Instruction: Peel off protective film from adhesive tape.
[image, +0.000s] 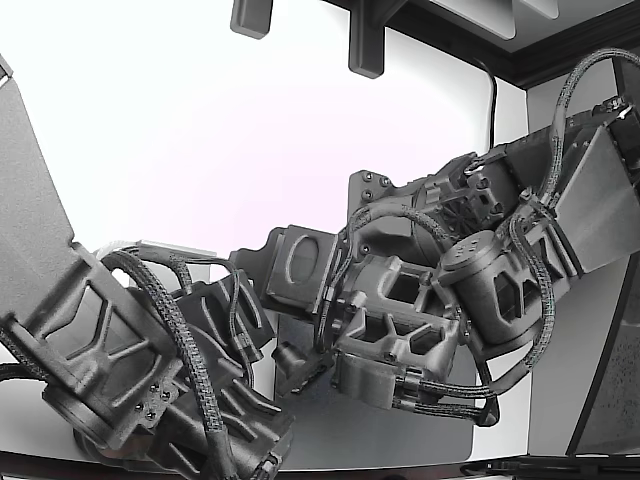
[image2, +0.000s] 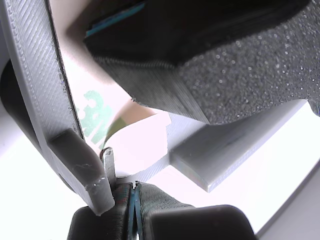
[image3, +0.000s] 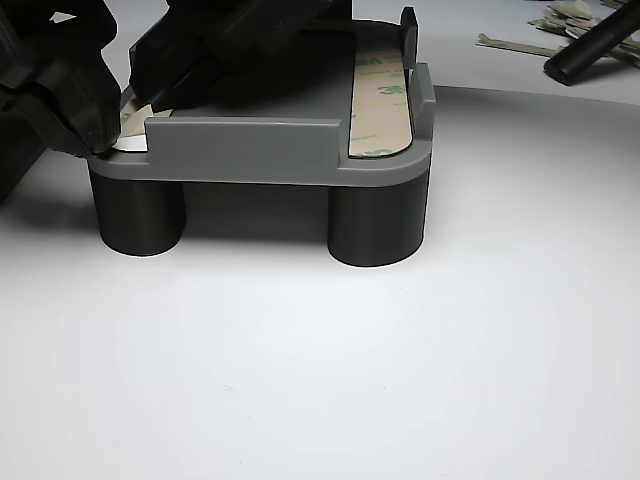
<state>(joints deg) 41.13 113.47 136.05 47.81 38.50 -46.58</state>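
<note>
A grey fixture (image3: 250, 150) stands on dark round legs. A tan adhesive tape strip (image3: 382, 100) with green print lies along its right side in the other view. At the fixture's left corner my gripper (image3: 108, 140) is shut on a white protective film tab (image3: 130, 143). In the wrist view the black fingers of my gripper (image2: 134, 200) meet beside the grey fixture wall (image2: 45, 90). A thin film tab (image2: 108, 161) stands up there, off a green-printed tape (image2: 95, 115). A black foam-padded part (image2: 240, 60) presses over the fixture. The exterior view hides the fixture behind both arms.
Peeled film scraps (image3: 560, 18) and a black rod (image3: 590, 45) lie at the back right of the white table (image3: 320, 380) in the other view. Two dark arms (image: 150, 350) (image: 420, 300) crowd the exterior view.
</note>
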